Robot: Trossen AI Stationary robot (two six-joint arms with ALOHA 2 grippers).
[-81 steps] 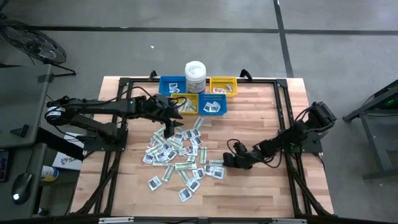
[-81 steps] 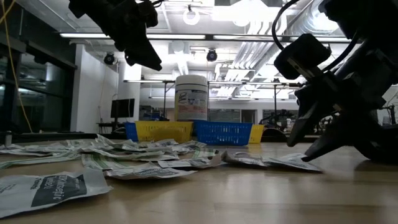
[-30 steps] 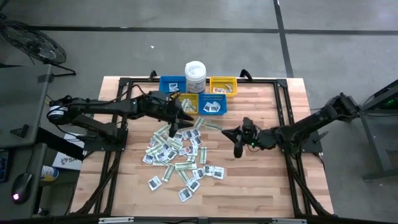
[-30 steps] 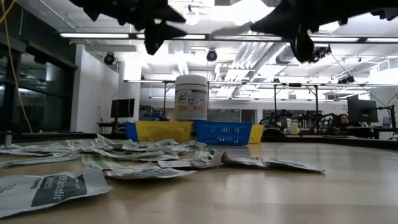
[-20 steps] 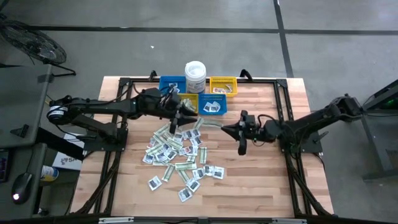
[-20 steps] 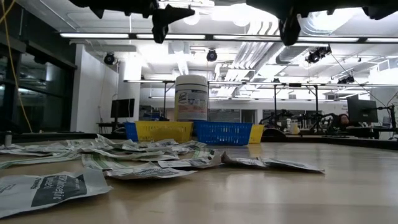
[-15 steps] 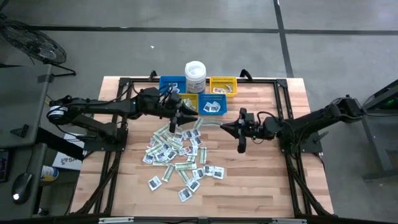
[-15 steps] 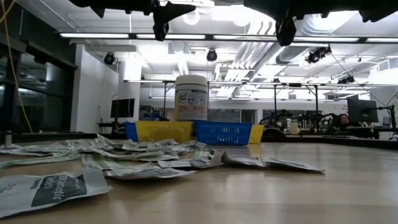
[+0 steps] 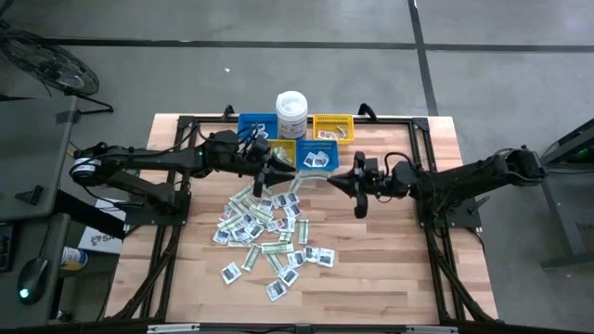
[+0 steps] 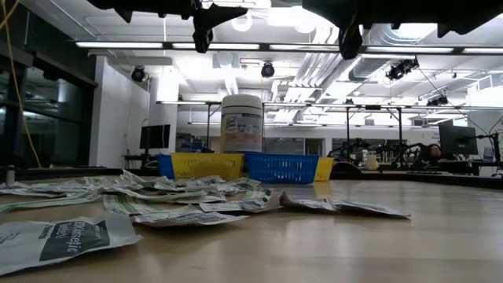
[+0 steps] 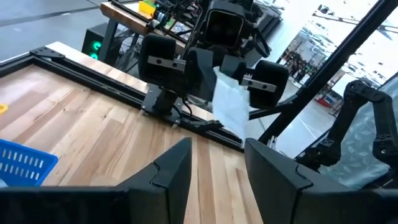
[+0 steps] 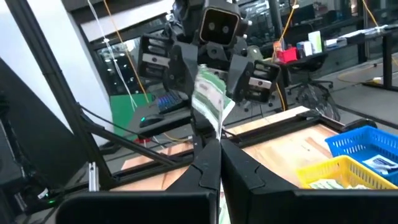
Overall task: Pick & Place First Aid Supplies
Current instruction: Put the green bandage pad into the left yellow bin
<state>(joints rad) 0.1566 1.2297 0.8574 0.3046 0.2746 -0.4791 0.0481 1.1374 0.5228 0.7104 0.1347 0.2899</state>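
Note:
Many first aid packets (image 9: 264,232) lie flat in a loose pile on the wooden table. My right gripper (image 9: 334,181) hovers level above the table, right of the bins, shut on one green-and-white packet (image 12: 208,99). That packet shows white (image 11: 231,106) in the left wrist view. My left gripper (image 9: 281,173) faces it from the left, above the pile's far edge. Its fingers (image 11: 171,168) are open, with nothing between them. In the low view, both grippers show only at the top edge, left (image 10: 206,20) and right (image 10: 350,35). My right gripper pinches one end of the packet (image 12: 215,129) between its two shut fingers. The fingers lie level and point toward the table's left. The rest of the packet sticks out past the fingertips, lifted clear of the table.
Blue (image 9: 255,125) and yellow (image 9: 332,128) bins stand at the far edge, with a yellow (image 9: 278,153) and a blue (image 9: 320,158) one in front of them. A white lidded tub (image 9: 291,111) stands between the far two. Bare wood lies at the right (image 9: 399,260).
My right gripper has moved toward the table's far edge, closer to the bins and my left gripper. It has risen a lot and rolled, now shut on the packet. My left gripper has tipped its fingers up toward level and stayed open.

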